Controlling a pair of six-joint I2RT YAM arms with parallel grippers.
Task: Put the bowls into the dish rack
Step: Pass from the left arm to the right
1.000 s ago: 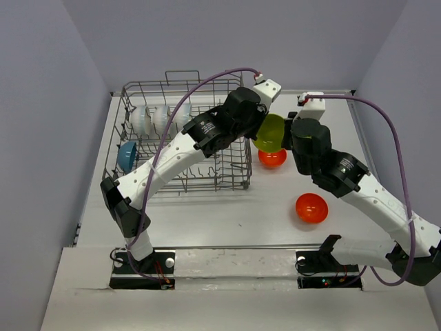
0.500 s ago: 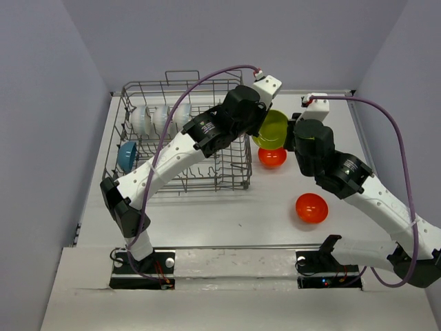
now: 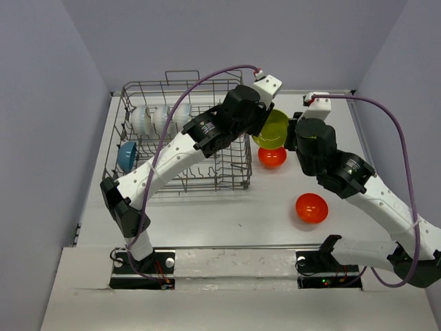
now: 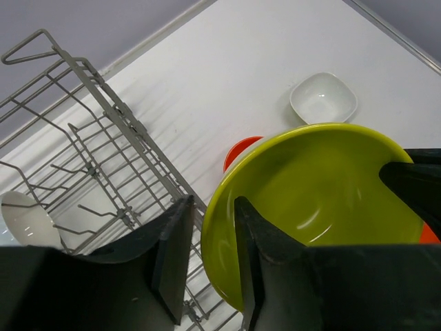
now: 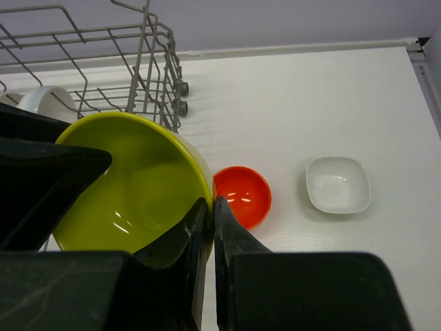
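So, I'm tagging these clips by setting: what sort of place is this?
Probably a robot test booth, not a kitchen: plain grey walls, two arms bolted to a white table, one dish rack.

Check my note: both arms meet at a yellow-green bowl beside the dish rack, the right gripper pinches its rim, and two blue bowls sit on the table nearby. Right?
One slip: the bowls on the table are orange-red, not blue; the top external view shows one orange-red bowl by the yellow-green bowl, another nearer the front. The rest holds.
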